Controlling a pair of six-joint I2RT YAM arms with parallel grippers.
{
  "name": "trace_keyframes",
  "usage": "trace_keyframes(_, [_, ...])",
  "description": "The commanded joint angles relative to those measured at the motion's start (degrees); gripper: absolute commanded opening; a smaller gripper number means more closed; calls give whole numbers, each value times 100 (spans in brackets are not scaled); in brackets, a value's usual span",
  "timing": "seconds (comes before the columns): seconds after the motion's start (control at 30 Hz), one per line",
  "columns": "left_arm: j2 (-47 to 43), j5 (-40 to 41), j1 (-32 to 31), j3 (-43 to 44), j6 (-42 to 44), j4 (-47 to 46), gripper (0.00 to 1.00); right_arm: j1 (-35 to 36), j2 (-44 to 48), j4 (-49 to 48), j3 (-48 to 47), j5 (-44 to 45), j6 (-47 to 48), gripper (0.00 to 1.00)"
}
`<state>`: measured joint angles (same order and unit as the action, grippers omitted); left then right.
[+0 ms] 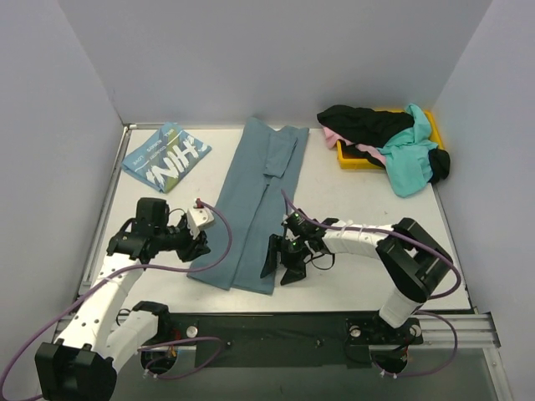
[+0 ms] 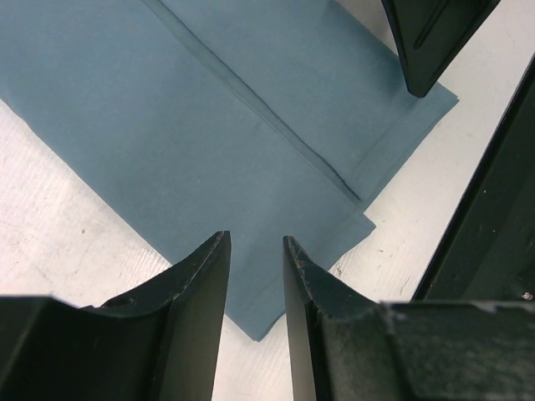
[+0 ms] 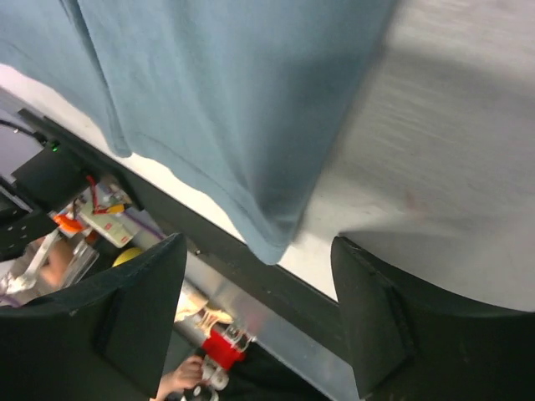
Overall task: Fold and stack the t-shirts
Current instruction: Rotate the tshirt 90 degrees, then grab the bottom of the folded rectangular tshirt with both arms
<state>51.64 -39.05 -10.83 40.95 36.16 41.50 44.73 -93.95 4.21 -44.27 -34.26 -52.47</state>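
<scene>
A slate-teal t-shirt [image 1: 255,200] lies folded into a long strip down the middle of the table. My left gripper [image 1: 201,248] hovers above its near-left corner. In the left wrist view the fingers [image 2: 201,284] stand a narrow gap apart with nothing between them, and the shirt [image 2: 209,109] lies just ahead. My right gripper [image 1: 280,266] is wide open at the near-right corner. The shirt's hem [image 3: 234,100] hangs between its two fingers [image 3: 159,292] without being pinched. A folded light-blue shirt with white letters [image 1: 165,156] lies at the back left.
A yellow bin [image 1: 349,159] at the back right holds a heap of black [image 1: 368,124], pink [image 1: 330,135] and turquoise [image 1: 410,159] shirts that spills over its rim. The black front rail [image 1: 276,322] runs just in front of the shirt's near end. Grey walls enclose the table.
</scene>
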Motion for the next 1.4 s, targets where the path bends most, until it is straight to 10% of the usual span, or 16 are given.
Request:
trace_keyframes(0.0, [-57, 160, -24, 308, -364, -178, 41, 45, -571, -568, 112, 26, -220, 61])
trace_keyframes(0.23, [223, 413, -366, 834, -135, 437, 44, -377, -151, 17, 304, 174, 149, 0])
trace_keyframes(0.47, [778, 802, -2507, 1319, -49, 939, 45, -1544, 1281, 1071, 1586, 166, 1123, 0])
trace_keyframes(0.57, [751, 837, -3336, 1197, 1378, 1184, 47, -1792, 1800, 1494, 1816, 165, 1466, 1])
trace_keyframes(0.67, [1066, 1379, -4091, 802, 2034, 809, 47, -1976, 2143, 1881, 1896, 209, 1582, 26])
trace_keyframes(1.0, [1850, 1593, -4147, -157, 4775, 552, 48, -1916, 2207, 1804, 1931, 210, 1363, 45])
trace_keyframes(1.27, [1858, 1725, -4243, -676, 4277, -764, 49, -1213, 1443, 1372, 1650, 209, 984, 45])
trace_keyframes(1.37, [1850, 1673, -4313, -798, 4259, -775, 44, -1124, 1222, 1302, 1623, 165, 958, 30])
